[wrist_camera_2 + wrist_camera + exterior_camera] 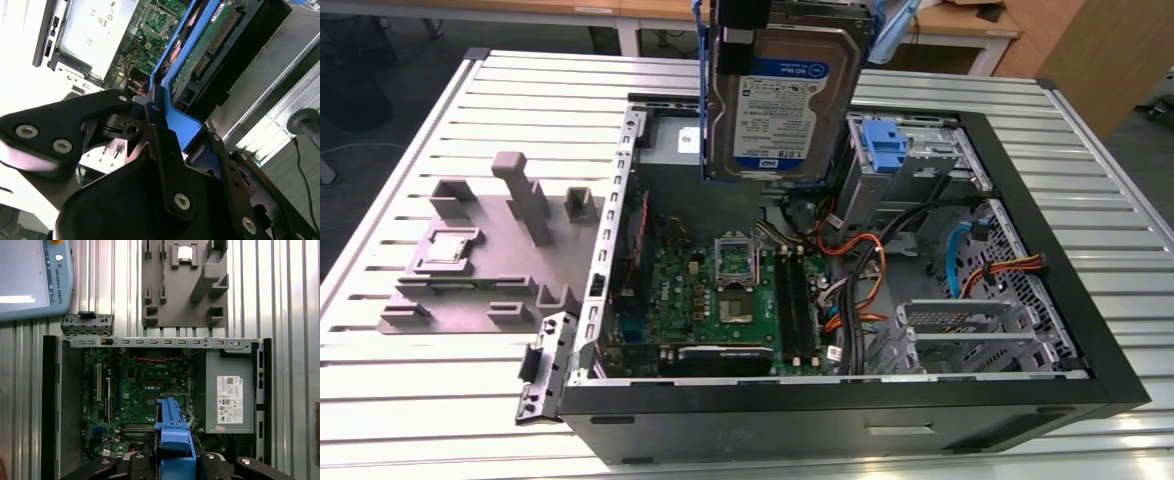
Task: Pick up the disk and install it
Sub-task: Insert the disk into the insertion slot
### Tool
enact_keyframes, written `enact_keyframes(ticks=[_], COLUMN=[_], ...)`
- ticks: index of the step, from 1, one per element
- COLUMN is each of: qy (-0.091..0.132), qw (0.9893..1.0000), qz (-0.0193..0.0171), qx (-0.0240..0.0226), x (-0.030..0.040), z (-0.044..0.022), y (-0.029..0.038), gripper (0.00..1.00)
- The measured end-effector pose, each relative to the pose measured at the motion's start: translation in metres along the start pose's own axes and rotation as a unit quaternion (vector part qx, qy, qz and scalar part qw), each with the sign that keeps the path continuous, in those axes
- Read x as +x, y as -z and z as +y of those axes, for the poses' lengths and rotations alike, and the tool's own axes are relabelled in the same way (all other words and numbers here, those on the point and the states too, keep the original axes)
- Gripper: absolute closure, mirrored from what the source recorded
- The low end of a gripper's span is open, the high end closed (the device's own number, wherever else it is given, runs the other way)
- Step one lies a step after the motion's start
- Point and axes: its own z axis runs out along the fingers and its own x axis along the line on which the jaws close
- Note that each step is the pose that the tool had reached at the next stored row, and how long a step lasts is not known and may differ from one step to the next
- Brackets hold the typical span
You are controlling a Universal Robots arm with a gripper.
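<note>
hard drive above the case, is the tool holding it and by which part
The tool holds the hard drive by the blue rail at its top end; the drive hangs upright above the open computer case.

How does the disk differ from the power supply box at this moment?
The disk hangs upright above the open case, clamped in the gripper; the power supply box sits inside a corner of the case. The disk wears blue rails and a white-and-blue label; the box is plain, with a white label. Both are grey metal.
</note>
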Motion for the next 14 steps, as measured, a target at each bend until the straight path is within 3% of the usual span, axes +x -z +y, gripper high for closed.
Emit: enact_keyframes(ticks=[6, 14], qy=[0.000, 0.000], qw=[1.0000, 1.0000], qz=[0.0000, 0.0000], qx=[0.0000, 0.0000], x=[0.0001, -0.0001], z=[-0.0008, -0.0112], y=[0.0000, -0.0002], gripper=[0.63, 0.63])
